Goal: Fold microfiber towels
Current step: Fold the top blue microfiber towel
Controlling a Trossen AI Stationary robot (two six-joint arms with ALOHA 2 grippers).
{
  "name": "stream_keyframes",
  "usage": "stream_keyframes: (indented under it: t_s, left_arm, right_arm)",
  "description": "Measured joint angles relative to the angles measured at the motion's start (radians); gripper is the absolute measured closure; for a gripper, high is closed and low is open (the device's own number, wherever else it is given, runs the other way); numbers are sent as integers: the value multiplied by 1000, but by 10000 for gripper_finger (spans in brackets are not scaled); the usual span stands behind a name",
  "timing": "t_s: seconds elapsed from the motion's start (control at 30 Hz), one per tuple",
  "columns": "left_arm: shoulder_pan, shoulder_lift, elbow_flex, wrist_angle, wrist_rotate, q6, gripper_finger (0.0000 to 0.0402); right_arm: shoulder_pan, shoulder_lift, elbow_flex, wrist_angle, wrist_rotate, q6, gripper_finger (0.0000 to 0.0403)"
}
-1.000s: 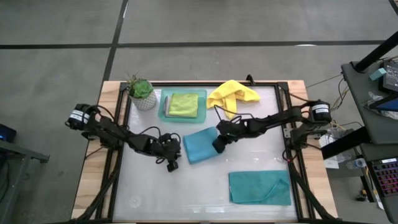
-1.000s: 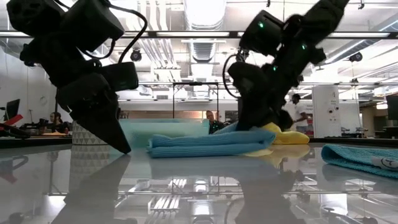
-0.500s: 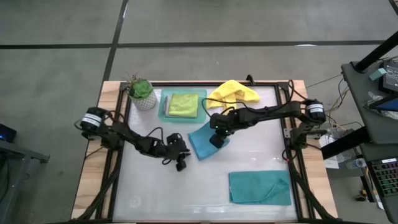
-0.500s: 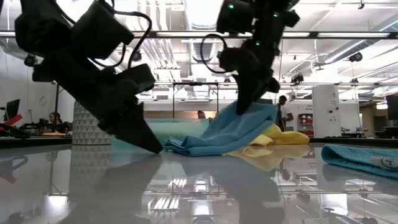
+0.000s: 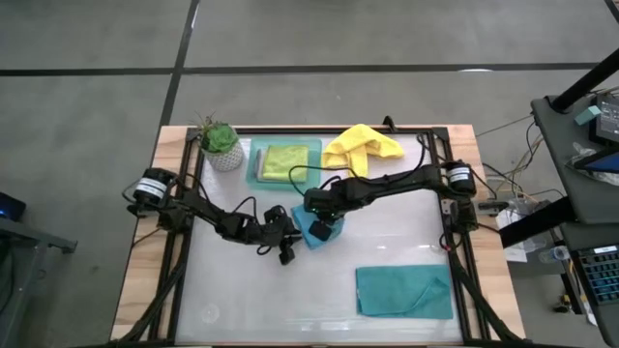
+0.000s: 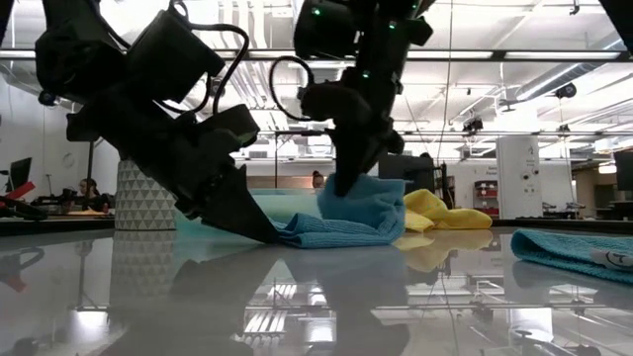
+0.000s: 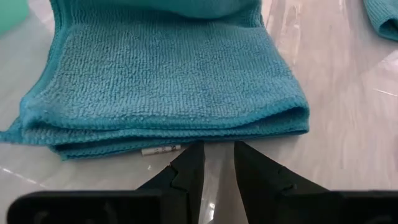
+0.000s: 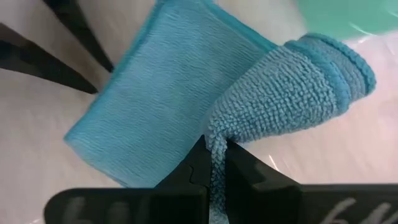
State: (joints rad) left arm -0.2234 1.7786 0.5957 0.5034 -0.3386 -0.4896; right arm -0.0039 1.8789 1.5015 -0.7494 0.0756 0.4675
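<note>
Pinched by its edge in the closed right gripper [image 8: 214, 163], the soft, limp teal towel [image 8: 155, 106] drapes loosely, while the left gripper [image 7: 216, 163], slightly parted, holds nothing just before its fold.

Teal towel [image 5: 311, 228], yellow towel [image 5: 360, 146] (plain), lime towel [image 5: 284, 161].

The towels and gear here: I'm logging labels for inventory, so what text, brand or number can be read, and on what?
No text can be read.
Small white tag under the folded teal towel, by the left gripper: print too small to read.
White tag on the other teal towel, low view: marks too blurred to read.
</note>
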Motion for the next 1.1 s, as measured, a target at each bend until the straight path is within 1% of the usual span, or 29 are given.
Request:
stream_keyframes:
  t_s: [0.43,1.0,1.1]
  left_arm:
    - [1,0,-5,-5,2,2,325]
    - [1,1,-8,4,2,7,325]
    - [1,1,-8,4,2,7,325]
  right_arm:
    - [27,119,106,6,-7,5,390]
    - [32,133,115,51,-8,30,390]
    - [32,133,115,53,-8,29,381]
